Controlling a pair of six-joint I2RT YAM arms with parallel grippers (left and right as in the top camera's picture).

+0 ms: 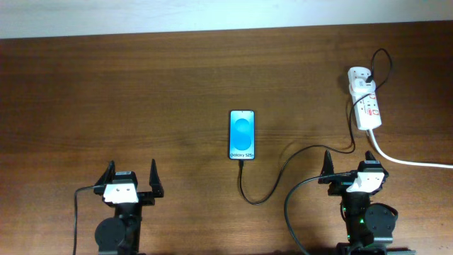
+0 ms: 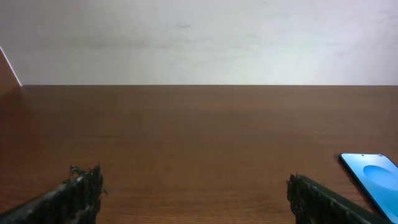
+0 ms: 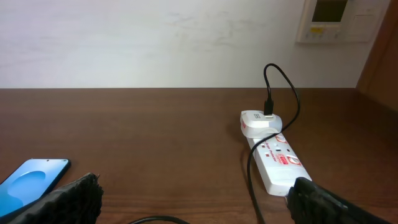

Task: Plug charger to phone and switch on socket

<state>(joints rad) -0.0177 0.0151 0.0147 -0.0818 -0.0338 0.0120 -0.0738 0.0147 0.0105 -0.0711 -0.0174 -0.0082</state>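
Note:
The phone (image 1: 241, 134) lies face up mid-table with its blue screen lit; it also shows in the left wrist view (image 2: 372, 179) and the right wrist view (image 3: 30, 182). The thin black charger cable (image 1: 272, 181) loops from the phone's near end, where its tip sits against the phone, across to a white adapter (image 3: 261, 122) plugged in the socket (image 1: 365, 106) at the far right (image 3: 280, 160). My left gripper (image 1: 132, 180) is open and empty at the near left (image 2: 193, 193). My right gripper (image 1: 349, 166) is open and empty, just near of the socket (image 3: 196, 193).
The socket's thick white cord (image 1: 410, 161) runs off the right edge. The cable loop (image 3: 158, 219) lies just before my right gripper. A white wall with a wall panel (image 3: 336, 18) bounds the far side. Bare wood lies ahead of my left gripper.

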